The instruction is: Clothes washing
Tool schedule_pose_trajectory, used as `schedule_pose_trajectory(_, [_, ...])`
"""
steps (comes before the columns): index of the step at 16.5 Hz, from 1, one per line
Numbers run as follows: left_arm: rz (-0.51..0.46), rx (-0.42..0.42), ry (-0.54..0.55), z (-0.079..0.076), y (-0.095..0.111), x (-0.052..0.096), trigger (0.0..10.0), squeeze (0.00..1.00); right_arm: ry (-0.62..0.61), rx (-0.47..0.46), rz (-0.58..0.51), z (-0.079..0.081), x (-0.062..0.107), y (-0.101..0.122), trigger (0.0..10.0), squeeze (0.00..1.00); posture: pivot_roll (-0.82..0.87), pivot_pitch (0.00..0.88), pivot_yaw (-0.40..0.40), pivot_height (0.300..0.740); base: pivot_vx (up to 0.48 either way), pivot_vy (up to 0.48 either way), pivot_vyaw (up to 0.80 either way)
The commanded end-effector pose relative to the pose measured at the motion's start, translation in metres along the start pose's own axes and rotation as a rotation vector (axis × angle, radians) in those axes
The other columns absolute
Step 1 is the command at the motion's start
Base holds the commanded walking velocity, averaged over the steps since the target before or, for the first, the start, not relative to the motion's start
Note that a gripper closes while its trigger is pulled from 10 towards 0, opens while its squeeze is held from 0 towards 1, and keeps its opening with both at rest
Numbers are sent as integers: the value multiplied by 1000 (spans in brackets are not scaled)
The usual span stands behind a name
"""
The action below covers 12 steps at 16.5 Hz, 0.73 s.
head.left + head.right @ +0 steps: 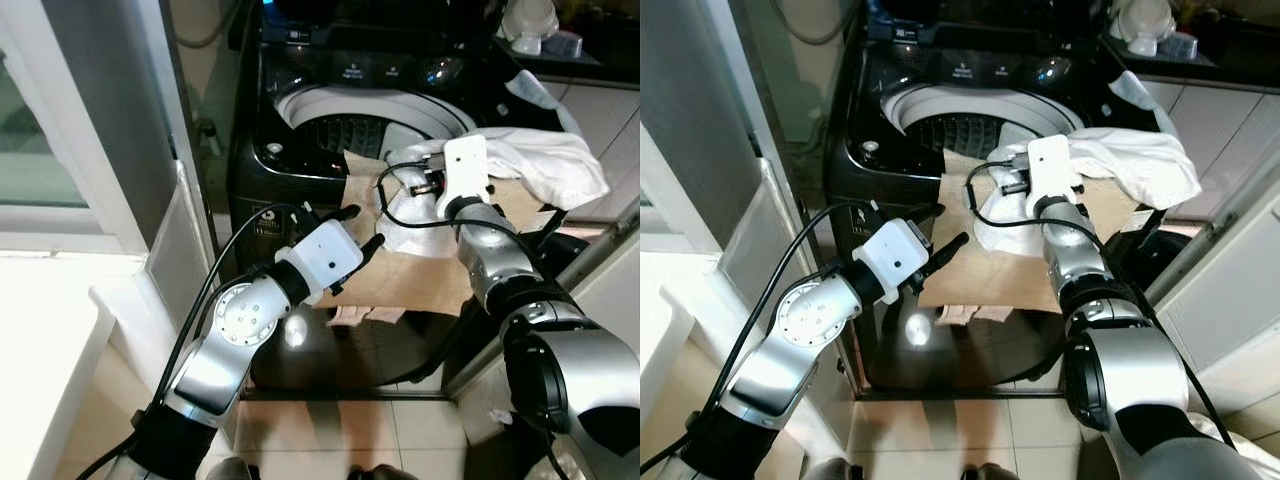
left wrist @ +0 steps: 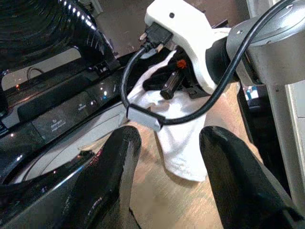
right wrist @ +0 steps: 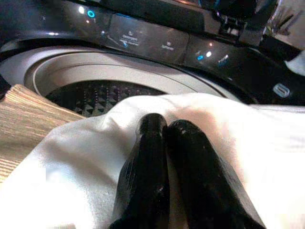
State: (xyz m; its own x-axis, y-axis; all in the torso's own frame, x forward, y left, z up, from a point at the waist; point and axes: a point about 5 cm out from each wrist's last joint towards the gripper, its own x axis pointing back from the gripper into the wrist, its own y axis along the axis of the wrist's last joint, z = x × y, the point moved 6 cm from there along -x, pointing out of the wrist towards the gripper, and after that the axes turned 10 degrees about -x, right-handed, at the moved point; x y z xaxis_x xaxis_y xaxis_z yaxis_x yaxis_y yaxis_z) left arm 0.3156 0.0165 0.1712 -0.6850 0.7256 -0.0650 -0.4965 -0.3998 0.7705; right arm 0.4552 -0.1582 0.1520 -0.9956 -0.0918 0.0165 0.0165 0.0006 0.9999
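Note:
A black top-loading washing machine (image 1: 270,160) stands open, its drum (image 1: 350,130) dark inside. A tan wood-grain board (image 1: 420,275) lies across its front right. A white cloth (image 1: 545,160) is heaped on the board and drapes over the drum's rim. My right gripper (image 3: 164,126) is at the cloth's drum-side edge, its fingers shut together on a fold of the white cloth (image 3: 95,157). My left gripper (image 1: 362,228) hovers open at the board's near left corner, and nothing lies between its fingers (image 2: 119,157).
The lit control panel (image 1: 380,70) runs along the washer's back. A window frame (image 1: 90,180) and white ledge (image 1: 40,340) stand on the left. White cabinets (image 1: 610,120) lie to the right, with a white bowl and a clear container on a dark counter. Glossy tile floor (image 1: 350,430) lies below.

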Motion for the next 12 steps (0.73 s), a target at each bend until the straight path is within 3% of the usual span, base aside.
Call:
schedule_pose_trajectory(1, [-5,-7,6,3,3,1,10000,0,-38,-32,48,-9,4,-14,10000,0,30,0,-77,740,0,0,0])
schedule_pose_trajectory(2, [-4,-8,8,3,3,1,10000,0,-43,-43,58,-8,4,-16,9098,0,33,0,-77,740,0,0,0])
schedule_pose_trajectory(3, [-3,-12,10,4,3,2,10000,0,-57,-66,77,-8,3,-18,0,0,45,0,-78,740,0,0,0])
schedule_pose_trajectory(6, [1,-20,16,6,3,3,10000,0,-61,-77,85,-1,-7,0,0,0,69,0,-85,740,0,0,0])
schedule_pose_trajectory(12, [27,-35,55,11,2,8,10000,0,-52,77,14,7,-25,58,0,0,131,0,-134,740,0,0,0])
